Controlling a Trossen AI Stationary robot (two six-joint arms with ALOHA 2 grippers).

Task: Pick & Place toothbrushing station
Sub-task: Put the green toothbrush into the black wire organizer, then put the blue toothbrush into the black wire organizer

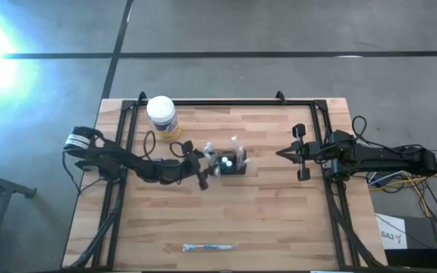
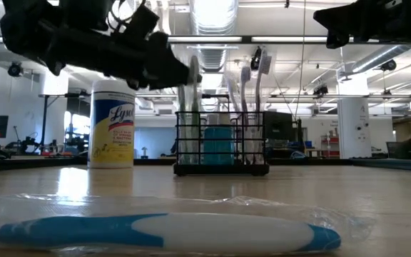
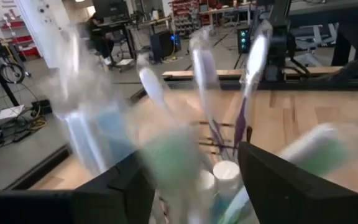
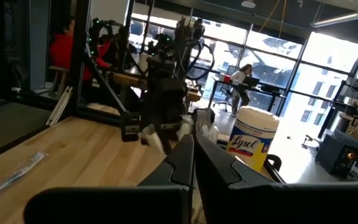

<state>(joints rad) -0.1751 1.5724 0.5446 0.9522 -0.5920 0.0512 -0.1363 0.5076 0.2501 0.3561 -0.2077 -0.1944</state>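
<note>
High view: left fingers (image 1: 205,164) spread beside boxy wire-mesh caddy (image 1: 231,164); right fingers (image 1: 281,154) clenched.

"Lysol" in blue script on the white-lidded jar's (image 2: 112,123) yellow label

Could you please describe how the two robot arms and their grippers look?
Both arms are dark, jointed and slim, with black cables looping alongside. The left gripper has two dark flat fingers; a white band with black marks wraps the left arm's base. The right gripper has dark fingers on a crossbar.
</note>
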